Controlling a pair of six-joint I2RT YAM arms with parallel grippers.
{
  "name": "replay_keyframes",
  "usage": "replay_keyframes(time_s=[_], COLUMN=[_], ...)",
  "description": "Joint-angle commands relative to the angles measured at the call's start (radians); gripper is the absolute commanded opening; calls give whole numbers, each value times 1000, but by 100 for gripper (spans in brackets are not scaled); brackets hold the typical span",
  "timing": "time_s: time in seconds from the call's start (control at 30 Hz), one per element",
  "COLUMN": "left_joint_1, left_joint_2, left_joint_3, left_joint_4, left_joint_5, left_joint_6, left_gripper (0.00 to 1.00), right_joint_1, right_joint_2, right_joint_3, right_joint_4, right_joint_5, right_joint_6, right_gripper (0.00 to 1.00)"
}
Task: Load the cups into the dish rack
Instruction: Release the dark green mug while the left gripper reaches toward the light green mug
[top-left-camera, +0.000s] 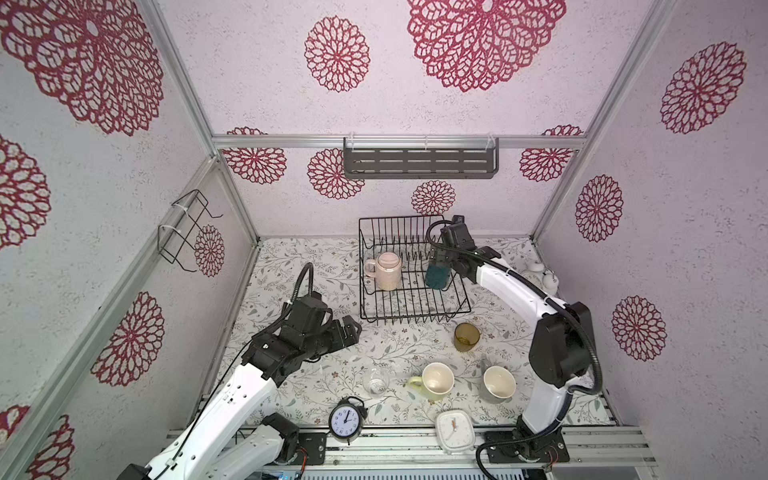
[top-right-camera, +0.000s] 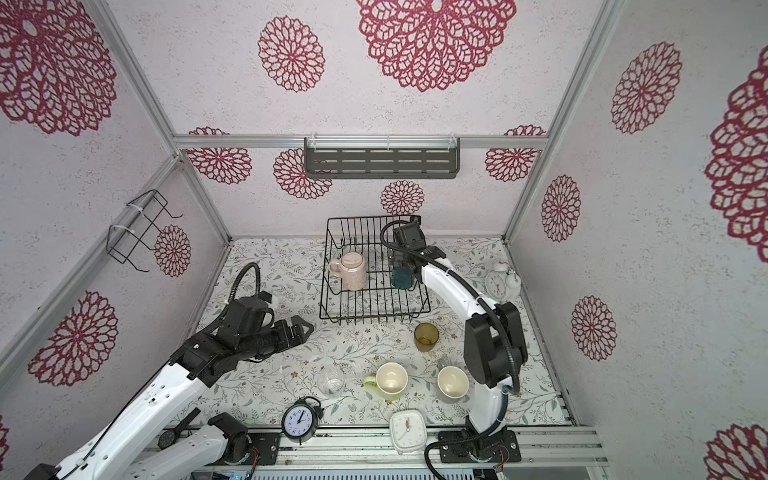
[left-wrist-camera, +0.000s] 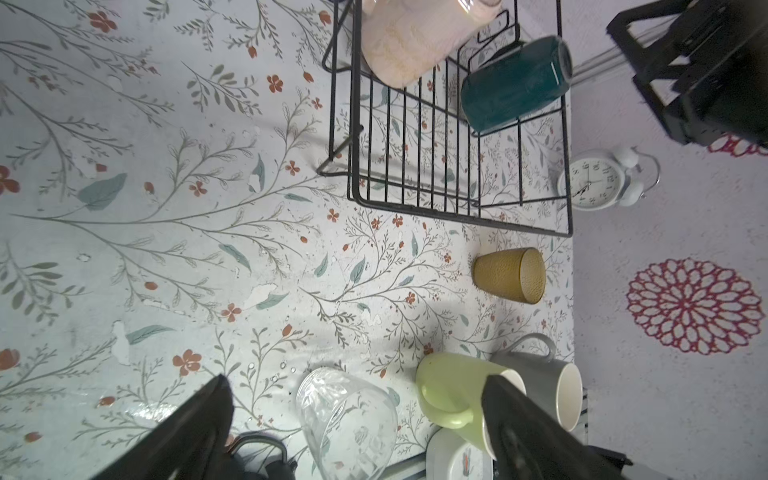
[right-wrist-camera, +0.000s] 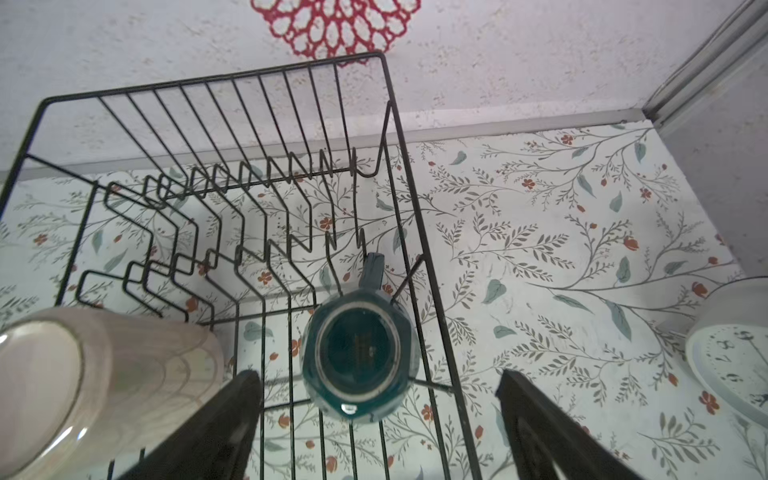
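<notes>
Dish rack (top-left-camera: 415, 309): held tall pale pink mug (top-left-camera: 388, 272) and dark teal mug (top-left-camera: 436, 277), apart. Right gripper (right-wrist-camera: 377, 376) hovered above the latter, jaws released. Left gripper (top-left-camera: 354, 328): jaws spread, empty.

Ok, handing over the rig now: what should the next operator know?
Left gripper: open, empty, over the table left of the dish rack.
Right gripper: open, empty, above the dark teal mug.
Done: tall pale pink mug and dark teal mug sit upside down in the rack.
To do: amber tumbler, yellow-green mug, grey mug and small clear glass, on the table in front of the rack.
</notes>
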Motion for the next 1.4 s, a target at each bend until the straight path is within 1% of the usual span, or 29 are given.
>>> replay_keyframes(time_s=[0.0,0.1,0.17,0.27,0.37,0.5,0.57,0.67,0.9,0.97,1.07,1.17,1.27,1.37], left_joint_1=[-57,-124,-166,-222,-267,-306,-314,-323,-361,-393,-446,-502,-554,-574], left_joint_2=[36,83,118,174,226,261,271,284,323,343,382,445,519,574], left_joint_3=[46,74,87,95,99,96,87,83,139,167,213,297,375,415], left_joint_4=[-30,-87,-117,-135,-151,-163,-161,-156,-136,-121,-64,-62,-71,-33], left_joint_5=[-46,-104,-132,-145,-157,-173,-166,-156,-142,-146,-112,-110,-92,-44], left_joint_6=[28,28,18,4,-12,-21,-28,-28,4,27,79,130,204,294], left_gripper=[98,98,98,100,99,97,96,96,93,93,90,89,89,90], right_joint_1=[-5,-9,-17,-36,-41,-47,-58,-69,-69,-69,-69,-69,-69,-71], right_joint_2=[-138,-242,-298,-367,-416,-463,-488,-519,-593,-623,-667,-705,-735,-762], right_joint_3=[-65,-175,-237,-295,-332,-378,-412,-451,-558,-592,-636,-678,-712,-724], right_joint_4=[46,98,135,166,197,219,234,263,258,235,211,193,167,146], right_joint_5=[-21,13,53,64,55,115,88,-22,-199,-205,-196,-214,-212,-195], right_joint_6=[-78,-100,-121,-116,-83,23,58,74,157,153,149,163,166,156], right_gripper=[94,95,98,99,99,99,99,99,98,98,98,98,98,98])
